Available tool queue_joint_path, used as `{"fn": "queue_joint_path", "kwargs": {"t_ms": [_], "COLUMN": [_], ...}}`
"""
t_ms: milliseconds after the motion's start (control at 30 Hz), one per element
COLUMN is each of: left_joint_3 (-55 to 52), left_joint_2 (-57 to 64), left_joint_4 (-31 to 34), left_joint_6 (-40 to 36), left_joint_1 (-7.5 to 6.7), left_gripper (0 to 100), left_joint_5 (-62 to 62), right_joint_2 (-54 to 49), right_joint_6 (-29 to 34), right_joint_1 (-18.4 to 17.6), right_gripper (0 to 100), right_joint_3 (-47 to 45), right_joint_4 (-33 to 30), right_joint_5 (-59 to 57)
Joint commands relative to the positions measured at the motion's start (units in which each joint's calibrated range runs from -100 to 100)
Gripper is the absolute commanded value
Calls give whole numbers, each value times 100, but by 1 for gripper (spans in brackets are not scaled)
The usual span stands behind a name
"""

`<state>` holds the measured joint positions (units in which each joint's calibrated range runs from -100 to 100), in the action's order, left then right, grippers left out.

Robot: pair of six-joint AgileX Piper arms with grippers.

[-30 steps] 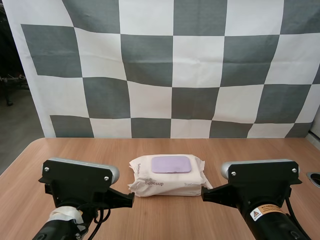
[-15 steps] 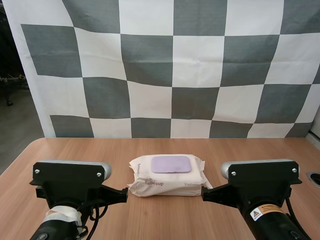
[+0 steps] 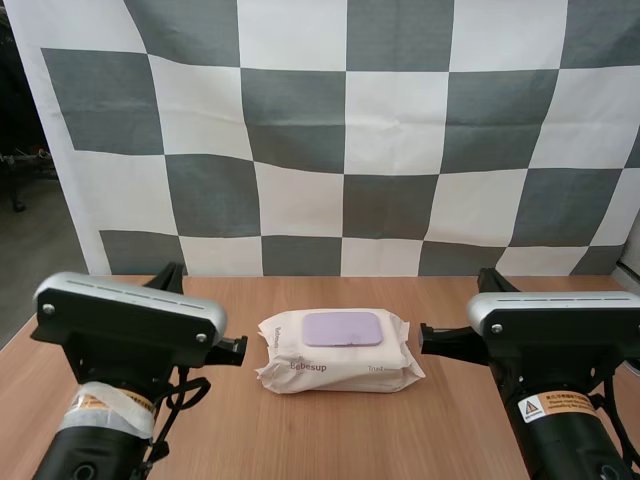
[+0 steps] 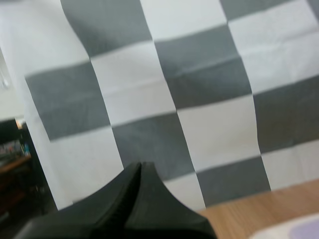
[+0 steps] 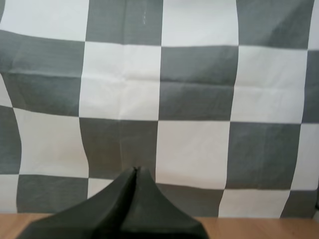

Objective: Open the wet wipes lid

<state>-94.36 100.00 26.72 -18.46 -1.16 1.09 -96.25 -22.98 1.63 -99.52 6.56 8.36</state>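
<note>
A cream pack of wet wipes (image 3: 336, 350) lies flat at the middle of the wooden table (image 3: 330, 430). Its purple lid (image 3: 342, 328) is down, flush on the pack's top. My left arm (image 3: 130, 320) stands to the left of the pack and my right arm (image 3: 555, 320) to its right, both apart from it. The left gripper (image 4: 140, 165) is shut on nothing, its fingers together as one dark wedge, raised above the table, with a corner of the pack (image 4: 281, 233) beside it. The right gripper (image 5: 135, 169) is likewise shut and held above the table's right part.
Bare wood runs in front of the pack and along both sides. A dark round fitting (image 3: 630, 357) sits at the table's right edge.
Both arms have lifted. The left arm also swung outward to the left, and the right arm shifted slightly right. The pack and its lid have not moved.
</note>
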Motion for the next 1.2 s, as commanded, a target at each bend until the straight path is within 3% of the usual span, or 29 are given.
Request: {"fn": "queue_joint_path", "kwargs": {"t_ms": [0,67,167,333,433,533,600,667,800,933,1000,1167], "left_joint_3": [1183,1819,2669,3895,4253,4147,4010,3905,3728,3552,3492,3476], "left_joint_2": [0,-188,-875,-2478,-3280,-3645,-3679,-3679,-3702,-3722,-3722,-3722], "left_joint_4": [1773,1672,1672,1292,420,-1200,-2337,-3003,-3559,-4010,-4571,-6759], "left_joint_6": [-7,-7,-7,144,751,1459,2055,2523,2663,2906,3072,4962], "left_joint_1": [5,5,5,5,5,5,5,5,5,5,55,229], "left_gripper": [0,0,0,0,0,0,0,0,0,0,0,0], "left_joint_5": [673,766,175,-2644,-4487,-5060,-5177,-5217,-5234,-5112,-5219,-6428], "right_joint_2": [70,249,688,1607,2239,2961,3362,3650,3995,4064,4048,4048], "right_joint_6": [-82,-82,-82,-91,-359,-736,-898,-889,-1066,-2152,-2622,-2978], "right_joint_1": [4,4,4,4,4,4,4,4,-3,-154,-237,-328], "right_gripper": [0,0,0,0,0,0,0,0,0,0,0,0], "right_joint_3": [395,970,1931,3420,3894,4044,4044,4044,4029,4015,4015,4015], "right_joint_4": [-656,-1265,-1637,-2477,-2545,-2545,-2545,-2526,-2095,-1087,-710,-465], "right_joint_5": [3122,1882,326,-1896,-3483,-4501,-4734,-4733,-4733,-4829,-4870,-4871]}}
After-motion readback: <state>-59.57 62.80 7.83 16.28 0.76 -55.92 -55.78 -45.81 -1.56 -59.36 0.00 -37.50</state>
